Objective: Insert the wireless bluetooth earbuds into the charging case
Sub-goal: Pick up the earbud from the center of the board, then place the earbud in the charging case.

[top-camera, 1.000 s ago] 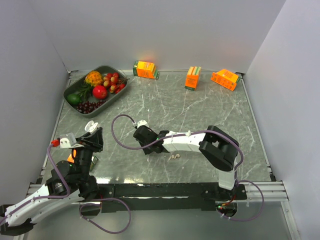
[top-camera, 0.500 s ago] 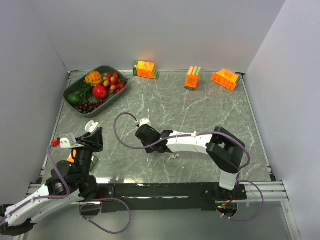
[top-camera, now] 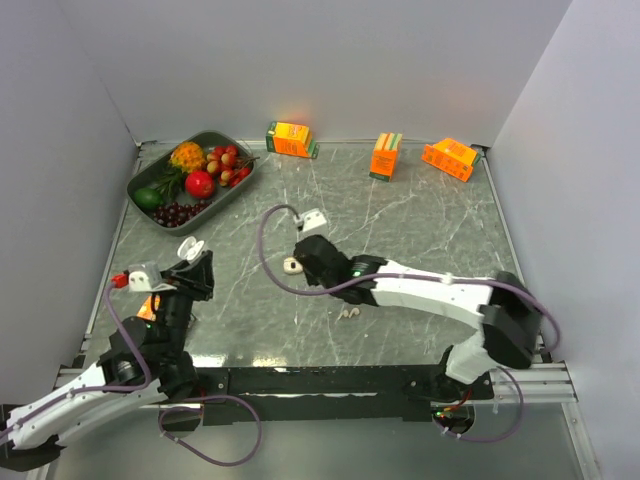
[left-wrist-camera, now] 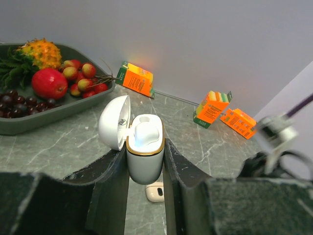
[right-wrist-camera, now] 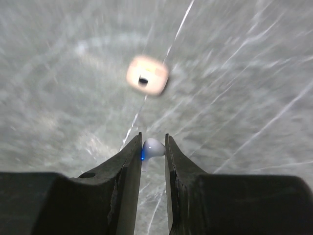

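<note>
Lower left, top view: left gripper (left-wrist-camera: pixel 145 151) clamped on the charging case (left-wrist-camera: pixel 145 166), lid open. Two small white pieces (top-camera: pixel 348 313) lie lower centre on the table (top-camera: pixel 420 230). Centre: right gripper (right-wrist-camera: pixel 153 139) pinches a white earbud (right-wrist-camera: pixel 153 147); a beige piece (right-wrist-camera: pixel 147 76) lies just beyond, apart

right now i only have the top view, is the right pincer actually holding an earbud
observer: yes, the right wrist view shows a small white earbud pinched in the right pincer.
operator: is the case lid open
observer: yes, in the left wrist view the charging case stands upright in the left pincer, lid swung open.
operator: any socket free
observer: one white piece, seemingly an earbud, sits at the front of the case; the round socket behind it looks empty.
</note>
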`<action>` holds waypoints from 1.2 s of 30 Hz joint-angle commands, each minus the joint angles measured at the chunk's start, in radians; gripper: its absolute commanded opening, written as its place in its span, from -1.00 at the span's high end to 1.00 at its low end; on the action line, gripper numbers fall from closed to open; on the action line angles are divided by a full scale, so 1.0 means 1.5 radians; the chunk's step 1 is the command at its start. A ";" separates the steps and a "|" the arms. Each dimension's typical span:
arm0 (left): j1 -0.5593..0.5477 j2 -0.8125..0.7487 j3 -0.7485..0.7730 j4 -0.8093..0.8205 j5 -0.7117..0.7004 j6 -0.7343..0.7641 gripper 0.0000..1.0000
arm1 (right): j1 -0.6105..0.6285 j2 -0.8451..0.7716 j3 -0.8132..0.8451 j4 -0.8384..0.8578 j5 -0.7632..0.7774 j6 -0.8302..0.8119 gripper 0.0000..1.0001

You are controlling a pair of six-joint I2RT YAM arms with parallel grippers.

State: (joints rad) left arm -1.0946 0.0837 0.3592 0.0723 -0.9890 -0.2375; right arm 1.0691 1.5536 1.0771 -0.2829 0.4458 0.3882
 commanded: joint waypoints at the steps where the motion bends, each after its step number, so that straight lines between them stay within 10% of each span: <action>1: -0.003 0.064 -0.006 0.107 0.049 0.036 0.97 | -0.003 -0.142 0.009 0.059 0.107 -0.059 1.00; 22: 0.031 0.474 -0.028 0.665 0.496 0.133 0.97 | 0.043 -0.456 -0.149 0.431 0.102 -0.346 1.00; 36: 0.068 0.578 0.022 0.652 0.661 0.126 0.97 | 0.057 -0.463 -0.144 0.351 0.009 -0.280 1.00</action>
State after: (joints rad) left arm -0.9962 0.9379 0.3313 0.9897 -0.0586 -0.0273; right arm 1.1404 0.8593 0.8497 0.2455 0.5022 -0.0574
